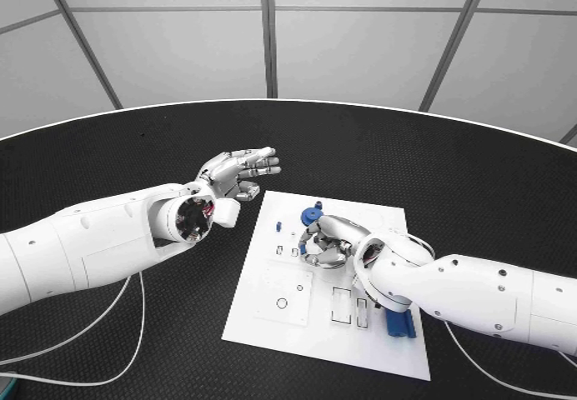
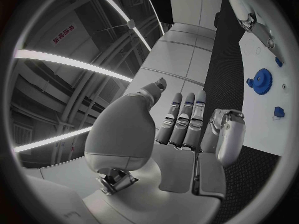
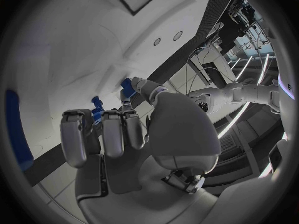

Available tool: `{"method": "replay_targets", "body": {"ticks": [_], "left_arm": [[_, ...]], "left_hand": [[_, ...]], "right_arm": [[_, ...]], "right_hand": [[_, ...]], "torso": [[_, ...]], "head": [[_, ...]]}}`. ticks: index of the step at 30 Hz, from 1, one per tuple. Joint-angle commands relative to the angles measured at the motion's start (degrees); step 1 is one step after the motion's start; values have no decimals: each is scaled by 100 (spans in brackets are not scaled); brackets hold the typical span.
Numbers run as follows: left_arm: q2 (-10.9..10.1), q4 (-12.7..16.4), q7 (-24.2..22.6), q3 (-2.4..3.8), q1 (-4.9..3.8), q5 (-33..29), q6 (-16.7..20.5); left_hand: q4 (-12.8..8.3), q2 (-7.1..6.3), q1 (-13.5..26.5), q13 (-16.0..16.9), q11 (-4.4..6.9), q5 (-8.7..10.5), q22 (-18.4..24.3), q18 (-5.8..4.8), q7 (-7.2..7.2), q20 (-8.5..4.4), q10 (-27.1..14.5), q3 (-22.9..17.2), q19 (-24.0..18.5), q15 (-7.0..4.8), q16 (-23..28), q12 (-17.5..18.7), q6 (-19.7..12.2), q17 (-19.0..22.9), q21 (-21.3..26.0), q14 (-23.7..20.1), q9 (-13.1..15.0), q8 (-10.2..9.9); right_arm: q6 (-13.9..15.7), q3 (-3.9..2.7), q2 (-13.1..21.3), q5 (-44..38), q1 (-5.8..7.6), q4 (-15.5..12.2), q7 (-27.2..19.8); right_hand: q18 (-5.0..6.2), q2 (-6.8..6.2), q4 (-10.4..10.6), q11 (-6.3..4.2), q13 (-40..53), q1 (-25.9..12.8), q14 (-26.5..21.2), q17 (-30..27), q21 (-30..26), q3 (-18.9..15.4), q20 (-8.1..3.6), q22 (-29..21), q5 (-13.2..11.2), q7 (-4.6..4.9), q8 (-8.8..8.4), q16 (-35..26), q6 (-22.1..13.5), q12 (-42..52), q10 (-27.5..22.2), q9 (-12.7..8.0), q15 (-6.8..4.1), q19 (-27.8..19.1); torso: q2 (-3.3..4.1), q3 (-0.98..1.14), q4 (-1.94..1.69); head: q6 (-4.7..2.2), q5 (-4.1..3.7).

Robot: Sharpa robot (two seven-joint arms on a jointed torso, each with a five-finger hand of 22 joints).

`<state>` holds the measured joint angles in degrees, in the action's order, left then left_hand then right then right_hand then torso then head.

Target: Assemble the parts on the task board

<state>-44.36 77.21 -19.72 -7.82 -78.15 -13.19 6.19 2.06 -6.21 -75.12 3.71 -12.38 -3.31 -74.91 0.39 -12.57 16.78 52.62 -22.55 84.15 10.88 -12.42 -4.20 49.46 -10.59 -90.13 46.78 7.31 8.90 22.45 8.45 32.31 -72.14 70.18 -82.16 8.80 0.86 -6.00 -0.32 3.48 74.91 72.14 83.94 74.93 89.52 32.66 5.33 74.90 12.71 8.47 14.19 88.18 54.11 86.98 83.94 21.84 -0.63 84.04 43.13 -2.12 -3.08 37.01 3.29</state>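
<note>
The white task board (image 1: 315, 333) lies in the middle of the table. A blue gear (image 1: 313, 215) stands near its far edge, with a small blue part (image 1: 278, 225) to its left. My right hand (image 1: 326, 247) is low over the board just in front of the gear, fingers curled down. In the right wrist view its fingertips (image 3: 126, 115) are at two small blue parts (image 3: 96, 106); whether it grips one is hidden. My left hand (image 1: 241, 173) hovers off the board's far left corner, fingers stretched out and holding nothing. The left wrist view shows the gear (image 2: 261, 79).
A long blue piece (image 1: 403, 322) lies at the board's right edge beside my right forearm. Rectangular slots (image 1: 344, 305) and a round hole (image 1: 282, 302) mark the near half of the board. White cables trail over the black table (image 1: 144, 350) at the near left.
</note>
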Motion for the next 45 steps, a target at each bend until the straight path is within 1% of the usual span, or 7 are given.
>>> {"method": "replay_targets", "body": {"ticks": [1, 11, 17, 20, 33, 35, 45], "left_arm": [[-2, 2, 1, 0, 0, 0, 0], [-8, 11, 8, 0, 0, 0, -7], [-10, 13, 11, 0, 0, 0, -7], [-11, 15, 12, 0, -1, 0, -8], [-18, 19, 15, 0, -1, 0, -9], [-19, 18, 15, 0, -1, 0, -10], [-22, 22, 19, 0, -1, 0, -13]], "left_hand": [[-5, -53, 2, 2, -2, 14, -1509, -39, -235, 44, 25, -41, 585, -9, -20, 37, -47, -8, 13, -21, 5, 26], [-5, -53, 2, 2, -2, 14, -1509, -39, -235, 44, 25, -41, 585, -9, -20, 37, -47, -8, 13, -21, 5, 26], [-2, -62, -2, 1, -3, 15, -1509, -39, -236, 45, 24, -49, 585, -8, -21, 38, -51, -11, 13, -23, 10, 31], [-2, -63, -1, 1, -3, 15, -1458, -29, -236, 44, 23, -50, 575, -7, -20, 38, -52, -11, -17, -25, 10, 31], [0, -65, -1, 0, -4, 14, -1199, 27, -237, 40, 21, -52, 523, -6, -18, 39, -55, -12, -172, -30, 12, 31], [0, -65, -1, 0, -5, 14, -1207, 25, -237, 40, 20, -52, 524, -6, -18, 40, -55, -12, -167, -30, 12, 31], [1, -67, -2, 0, -5, 14, -1227, 21, -238, 40, 19, -54, 528, -5, -17, 40, -56, -12, -156, -33, 13, 32]], "right_arm": [[-8, 0, -3, 0, 0, 6, -3], [-75, 0, -21, -3, -21, 50, 37], [-81, 1, -24, -210, -30, 62, 60], [-74, 1, -24, -262, -32, 64, 63], [-83, 1, -13, -304, -34, 63, 95], [-76, 1, -13, -305, -34, 62, 93], [-64, 0, -17, -306, -34, 65, 113]], "right_hand": [[-64, -3, -36, -16, 1233, -21, 509, 1063, -16, 7, -24, 1437, -27, -31, 40, 25, 7, -6, 355, 5, -25, 554], [-62, -42, -57, -9, 1217, -36, 506, 1052, -20, -7, -21, 1433, -56, -20, 33, 20, -27, -24, 339, 4, -20, 551], [-62, -65, -61, 0, 1208, -55, 505, 1050, -22, -19, -17, 1430, -69, -10, 25, 20, -51, -35, 329, 2, -14, 549], [-61, -81, -60, 6, 1206, -71, 505, 1050, -23, -28, -14, 1430, -80, -4, 21, 19, -65, -38, 326, 0, -10, 549], [-60, -108, -62, 25, 1172, -101, 504, 1044, -27, -37, -3, 1425, -101, 20, -8, 17, -128, -77, 292, -13, 6, 546], [-60, -108, -62, 25, 1172, -101, 504, 1044, -27, -37, -3, 1425, -101, 20, -8, 17, -128, -77, 292, -13, 6, 546], [-59, -132, -55, 41, 1168, -134, 504, 1045, -29, -53, 8, 1424, -130, 37, -24, 16, -162, -81, 287, -21, 19, 545]], "torso": [[-9, -2, 5], [-8, -2, -1], [-9, -1, 0], [-10, -2, 7], [-9, -3, 3], [-12, -1, 4], [-7, -2, 5]], "head": [[11, -3], [24, -10], [28, -12], [32, -7], [41, -16], [43, -18], [43, -24]]}}
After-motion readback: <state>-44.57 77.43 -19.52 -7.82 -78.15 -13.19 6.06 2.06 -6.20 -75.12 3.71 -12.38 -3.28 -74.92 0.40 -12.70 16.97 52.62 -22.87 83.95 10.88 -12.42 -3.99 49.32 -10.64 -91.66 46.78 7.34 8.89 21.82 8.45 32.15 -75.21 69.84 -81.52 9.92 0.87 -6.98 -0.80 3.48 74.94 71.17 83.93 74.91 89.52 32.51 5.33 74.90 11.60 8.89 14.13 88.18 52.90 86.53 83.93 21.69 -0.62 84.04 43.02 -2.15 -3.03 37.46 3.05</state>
